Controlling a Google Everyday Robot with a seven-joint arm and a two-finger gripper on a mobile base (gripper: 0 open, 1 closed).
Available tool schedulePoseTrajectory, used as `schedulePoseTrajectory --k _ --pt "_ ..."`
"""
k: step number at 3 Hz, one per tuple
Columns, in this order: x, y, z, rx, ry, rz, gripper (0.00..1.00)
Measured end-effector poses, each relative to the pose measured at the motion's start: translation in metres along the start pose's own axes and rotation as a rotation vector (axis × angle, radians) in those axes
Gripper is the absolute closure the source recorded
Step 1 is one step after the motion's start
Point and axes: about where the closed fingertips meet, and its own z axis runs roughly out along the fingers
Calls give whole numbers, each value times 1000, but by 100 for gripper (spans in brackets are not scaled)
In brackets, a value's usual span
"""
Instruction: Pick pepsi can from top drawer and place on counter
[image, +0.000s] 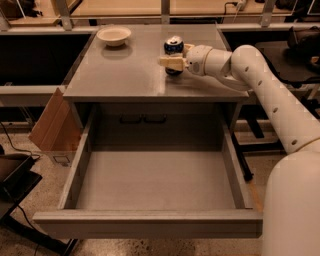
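Observation:
The pepsi can (173, 46), dark blue with a silver top, stands upright on the grey counter (125, 75) at its back right. My gripper (172, 55) reaches in from the right and is open around the can. One cream finger (170, 61) lies across the can's front and the other is mostly hidden behind it. The top drawer (150, 222) is pulled fully open below the counter, and its grey floor holds nothing.
A shallow cream bowl (114, 35) sits at the counter's back left. A brown cardboard box (54, 127) leans against the cabinet's left side. My white arm (270, 95) spans the right side. Pale wooden benches (125, 7) run behind, and dark equipment (15, 175) stands on the floor at left.

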Motion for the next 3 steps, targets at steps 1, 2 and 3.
schedulePoseTrajectory --k 1,2,3 --pt "0 1 2 -3 0 1 0" --pt "0 1 2 -3 0 1 0" --pt "-8 -2 1 13 4 -13 0"
